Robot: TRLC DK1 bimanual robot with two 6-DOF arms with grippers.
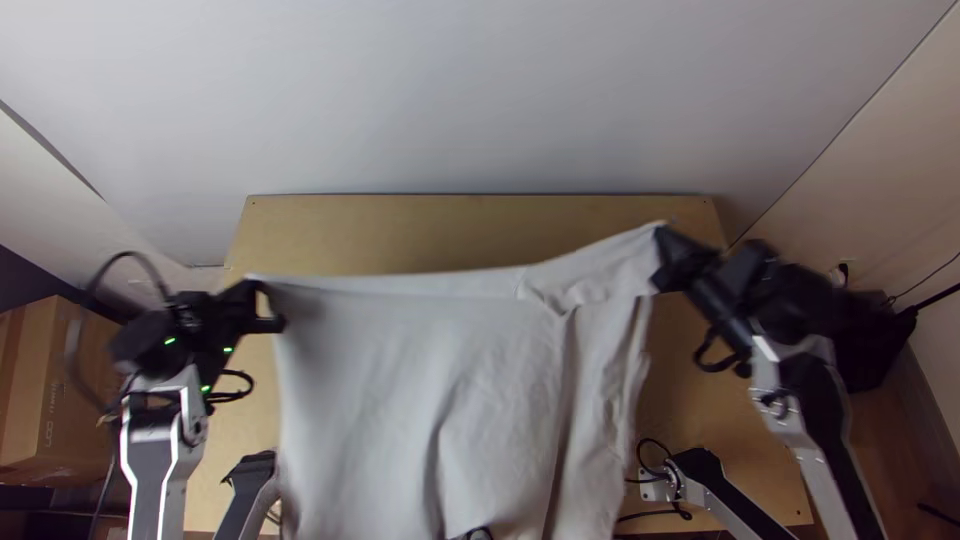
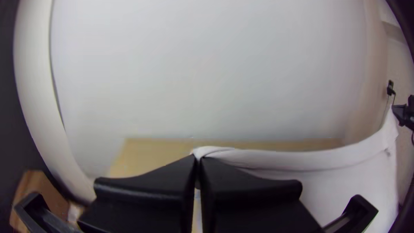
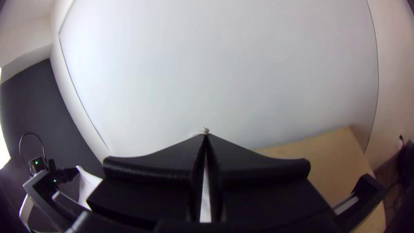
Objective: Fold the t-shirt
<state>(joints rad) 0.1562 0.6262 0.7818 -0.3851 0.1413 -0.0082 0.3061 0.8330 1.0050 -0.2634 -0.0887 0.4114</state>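
Shirt [image 1: 370, 390], pinched in closed left gripper [image 2: 197, 159] and closed right gripper [image 3: 206, 135]; possible crooked landing across near edge of table [image 1: 450, 235], from bunching beside right grip.

Top view: soft, moderate light; pale wall [image 1: 480, 100] evenly lit; table [image 1: 400, 235] duller; t-shirt [image 1: 370, 400] with soft grey shading in its folds; floor [image 1: 890, 430] dim; green lights [image 1: 228, 349] as small bright points; t-shirt edges and right arm [image 1: 790, 300] blurred.

Left wrist view: wall bright and nearly featureless; table edge and cardboard box [image 2: 39, 190] smeared; side walls bowed by the fisheye; outer corners dark.

Right wrist view: wall brightly lit; white glare in a patch [image 3: 3, 149] at the left edge, near a dark wall [image 3: 32, 99]; wall seams bent.

Main light's direction: cannot be told.
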